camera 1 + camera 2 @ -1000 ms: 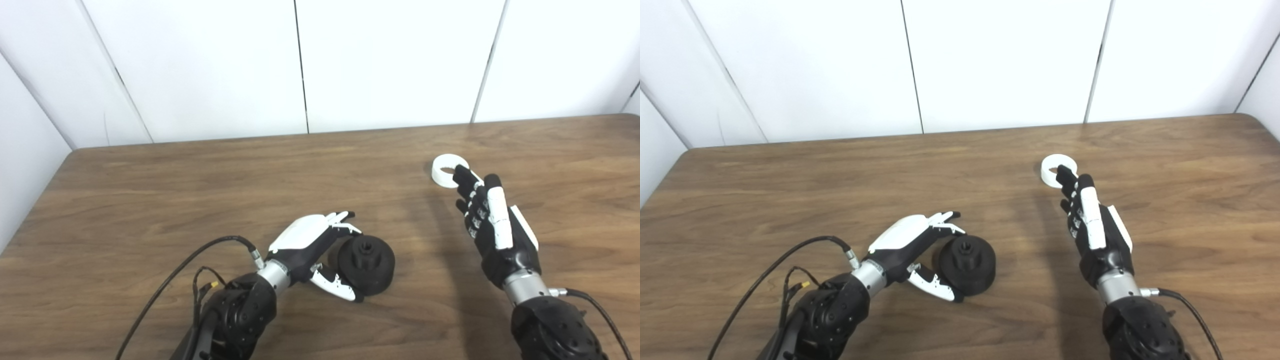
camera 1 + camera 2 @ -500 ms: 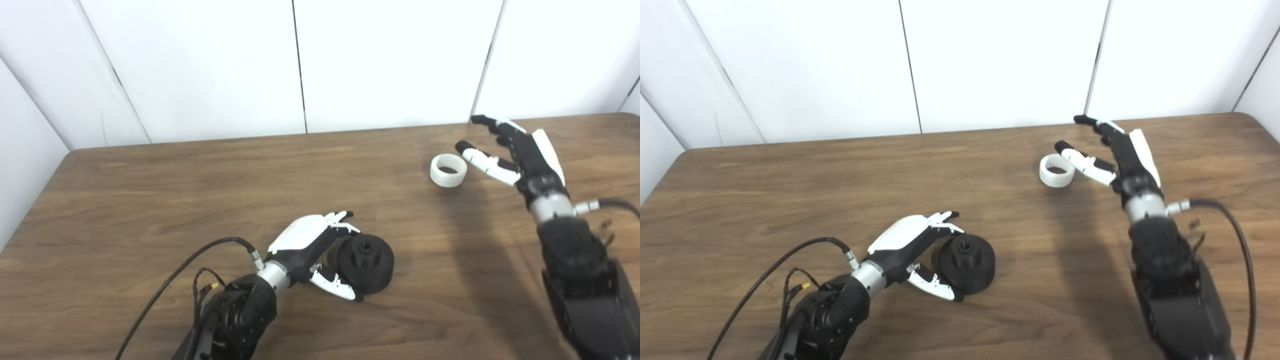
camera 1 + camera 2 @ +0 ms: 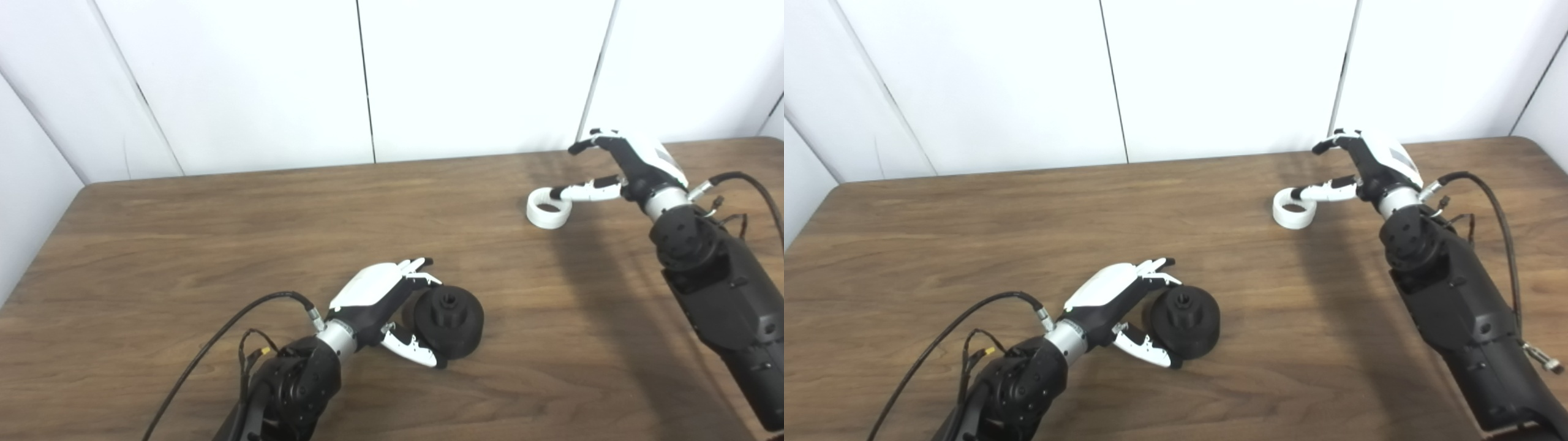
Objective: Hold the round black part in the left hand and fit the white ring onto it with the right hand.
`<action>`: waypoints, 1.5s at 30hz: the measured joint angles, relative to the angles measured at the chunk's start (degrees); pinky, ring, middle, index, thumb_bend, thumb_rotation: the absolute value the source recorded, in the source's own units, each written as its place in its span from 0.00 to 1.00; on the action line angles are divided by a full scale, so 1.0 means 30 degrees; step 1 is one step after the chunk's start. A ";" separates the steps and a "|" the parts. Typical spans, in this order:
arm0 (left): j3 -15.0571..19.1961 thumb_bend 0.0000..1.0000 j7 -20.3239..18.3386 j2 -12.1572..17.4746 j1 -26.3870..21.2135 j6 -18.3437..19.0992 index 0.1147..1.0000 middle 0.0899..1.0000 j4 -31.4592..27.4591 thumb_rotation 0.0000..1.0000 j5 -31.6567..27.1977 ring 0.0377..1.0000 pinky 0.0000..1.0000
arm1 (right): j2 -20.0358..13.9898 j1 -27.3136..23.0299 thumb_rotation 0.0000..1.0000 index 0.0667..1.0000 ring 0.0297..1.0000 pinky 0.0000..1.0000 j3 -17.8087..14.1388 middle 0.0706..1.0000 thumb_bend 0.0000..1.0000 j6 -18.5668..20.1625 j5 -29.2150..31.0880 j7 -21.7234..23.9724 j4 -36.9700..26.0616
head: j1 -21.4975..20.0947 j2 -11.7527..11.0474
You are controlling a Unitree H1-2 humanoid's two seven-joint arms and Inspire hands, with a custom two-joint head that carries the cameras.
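Observation:
The round black part (image 3: 450, 321) rests on the wooden table (image 3: 184, 245) near the front middle. My left hand (image 3: 380, 294) cups it from the left, fingers spread past its far side and thumb along its near side, not clenched. The white ring (image 3: 545, 214) lies flat at the far right of the table. My right hand (image 3: 625, 168) reaches in from the ring's right with its fingers apart. Its thumb tip is above the ring's right rim, and the other fingers arch above the ring without touching it.
White wall panels (image 3: 478, 73) stand right behind the table's far edge. A black cable (image 3: 245, 312) loops from my left wrist over the table. Another cable (image 3: 1488, 190) runs off my right forearm.
My right hand swung from the near side of the ring to its right, turned over, and brought its thumb above the ring. The left hand and black part stayed put.

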 measured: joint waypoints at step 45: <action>0.0003 0.94 0.0310 0.0025 -0.0097 -0.0163 0.71 1.00 0.0286 0.26 -0.0152 1.00 0.98 | 0.0539 -0.0789 0.34 0.71 1.00 1.00 0.1214 0.98 0.87 -0.0945 -0.1202 0.1518 0.2777 | -0.0029 -0.0293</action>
